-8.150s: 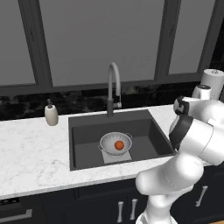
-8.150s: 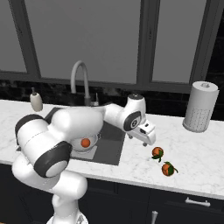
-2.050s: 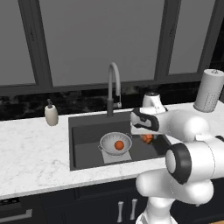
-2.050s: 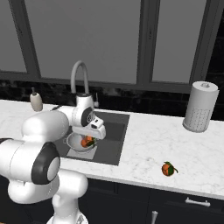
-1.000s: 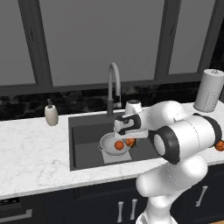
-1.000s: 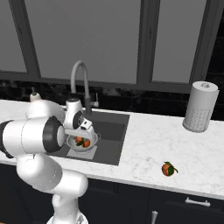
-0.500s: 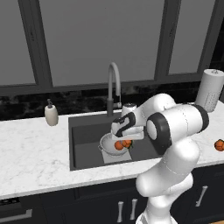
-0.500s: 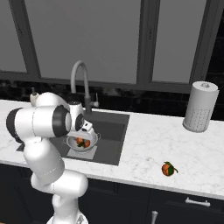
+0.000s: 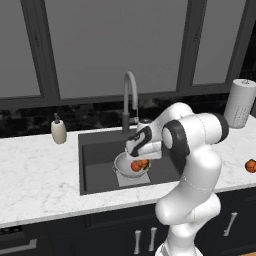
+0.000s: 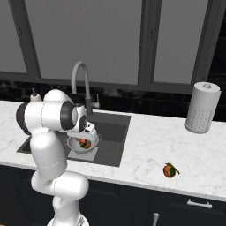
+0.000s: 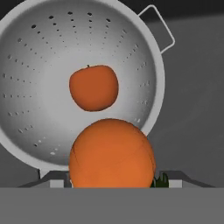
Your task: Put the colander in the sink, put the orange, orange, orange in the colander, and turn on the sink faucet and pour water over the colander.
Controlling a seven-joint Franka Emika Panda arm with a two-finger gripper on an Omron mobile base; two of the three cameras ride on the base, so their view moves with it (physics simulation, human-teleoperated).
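- We read no writing or brand mark on anything here.
- At the left on the white marbled surface (image 9: 35, 170) we see a beige soap dispenser (image 9: 58, 132), well apart from the sink (image 9: 100, 165).
- The sink is a dark grey basin set into the surface, and the colander (image 9: 126, 167) sits on its floor, on the lighter square patch.
- Looking down from the hand, we see one orange (image 11: 94, 87) lying in the colander's perforated bowl.
- A second orange (image 11: 112, 153) is much closer to the camera, over the colander's near rim, and the gripper (image 9: 139, 164) is closed on it, its jaws held about halfway apart by the fruit.
- Behind the basin rises the sink faucet (image 9: 130, 100), its spout arching forward over the sink; we see no water.
- Further right, a third orange (image 10: 169, 170) lies on the surface, well apart from the sink.
- At the far right stands a paper towel roll (image 10: 201, 107).
- Behind everything we see dark-framed windows (image 9: 110, 45) above a black backsplash.
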